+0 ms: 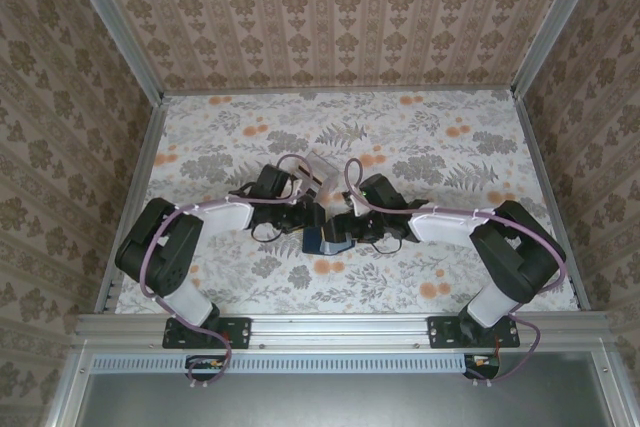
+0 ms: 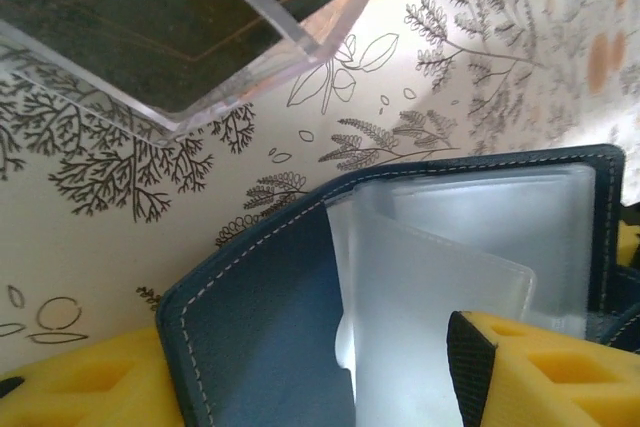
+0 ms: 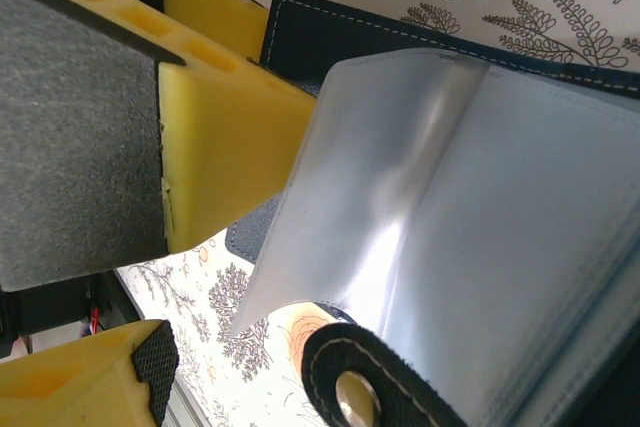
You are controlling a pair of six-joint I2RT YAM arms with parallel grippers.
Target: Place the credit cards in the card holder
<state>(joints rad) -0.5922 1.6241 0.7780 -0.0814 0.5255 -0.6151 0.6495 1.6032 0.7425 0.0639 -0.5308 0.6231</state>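
Navy leather card holder [image 1: 325,239] lay open on the floral table [image 1: 450,137] between the 2 arms, its frosted plastic sleeves [image 2: 450,247] fanned up from the stitched cover and its snap tab [image 3: 350,392] hanging at the near edge. The credit cards [image 1: 319,161] sat just beyond the holder, apparently in a clear tray [image 2: 300,42] whose contents read as a dark face [image 2: 150,7] from the left wrist; none was in a pocket or in a gripper.

Left gripper [image 2: 310,352]: yellow fingers [image 2: 545,372] stood on either side of the cover and sleeves; whether they clamped the holder or merely straddled it could not be told.

Right gripper [image 3: 235,237]: jaws apart, holding nothing, with the upper finger [image 3: 230,137] lying against the back of 1 sleeve [image 3: 450,227] as if lifting it from the cover.

Step in hand, as judged: spreading the sleeves to expose 1 pocket mouth before any card is fetched. To do it well, the left arm should pin the cover flat so the holder cannot slide on the smooth cloth, while the right finger parts a single leaf rather than the whole stack. The sleeves looked thin and springy, so a light, steady push suits them; a hard one could crease the plastic or flip the holder shut. The pocket opening should face the tray, shortening the card's path.
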